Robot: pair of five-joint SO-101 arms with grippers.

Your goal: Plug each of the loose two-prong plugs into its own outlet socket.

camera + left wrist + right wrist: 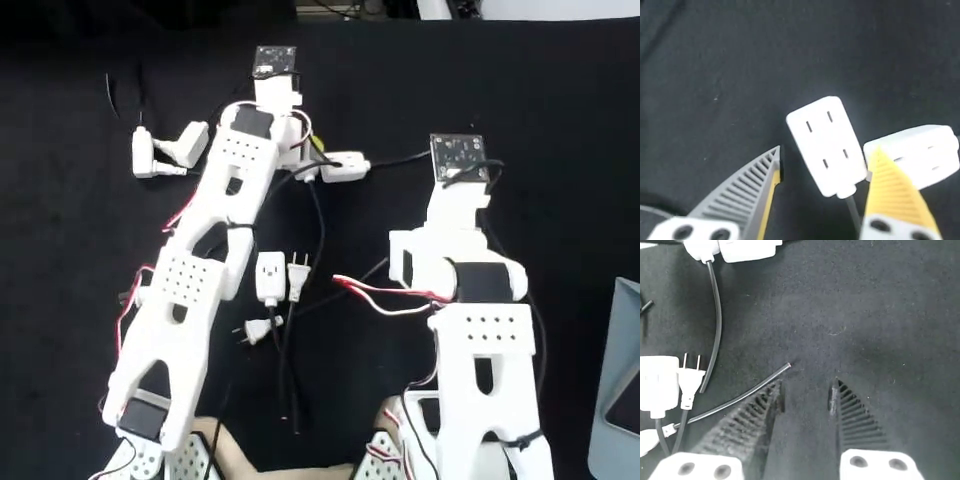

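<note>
Black cloth (70, 330) carries loose cords (716, 315) beside a socket (269, 277).

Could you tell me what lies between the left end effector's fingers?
A white socket block lies there, slots facing up, in the left wrist view.

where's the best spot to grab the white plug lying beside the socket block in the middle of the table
Take the plug by its white body, behind the prongs, coming down from above. It lies flat, prongs at one end, cable trailing from the other. The socket block sits close alongside, so room for that finger looks tight.
</note>
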